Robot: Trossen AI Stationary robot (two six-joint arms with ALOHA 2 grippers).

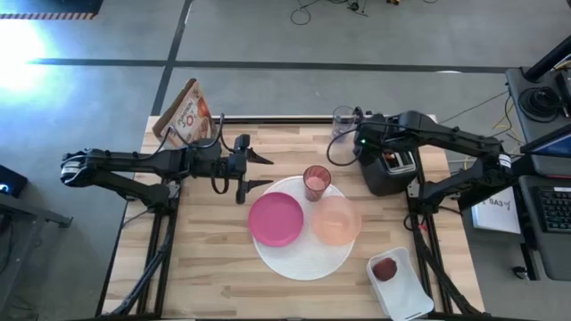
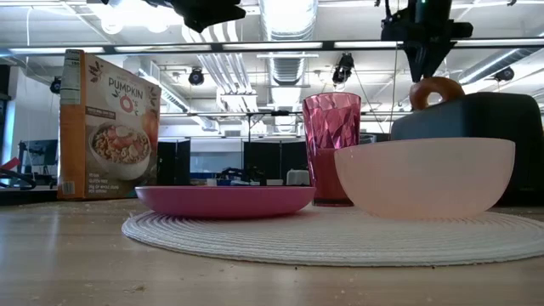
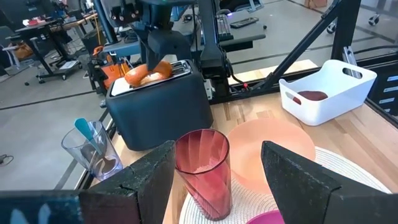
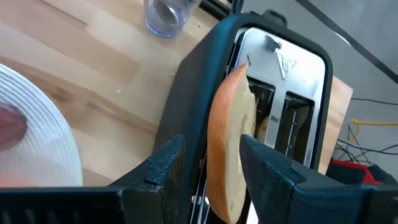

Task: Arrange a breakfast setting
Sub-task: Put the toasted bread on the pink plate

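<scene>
The right end effector (image 4: pixel 211 168) straddles the bagel (image 4: pixel 229 146) upright in the black toaster (image 4: pixel 292 112) slot, fingers flanking its flat faces, grip uncertain; the left end effector (image 3: pixel 214 171) waits released near the pink tumbler (image 3: pixel 202 171)

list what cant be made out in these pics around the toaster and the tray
- Bagel: between the right gripper fingers over the toaster; whether the fingers actually press it cannot be told. Its lower end comes close to the right wrist view's bottom edge.
- Right gripper, high view: hidden by its own arm above the toaster.
- Small red fruit in the white tray: too small to identify.
- Toaster slots: interior dark, contents unclear.
</scene>
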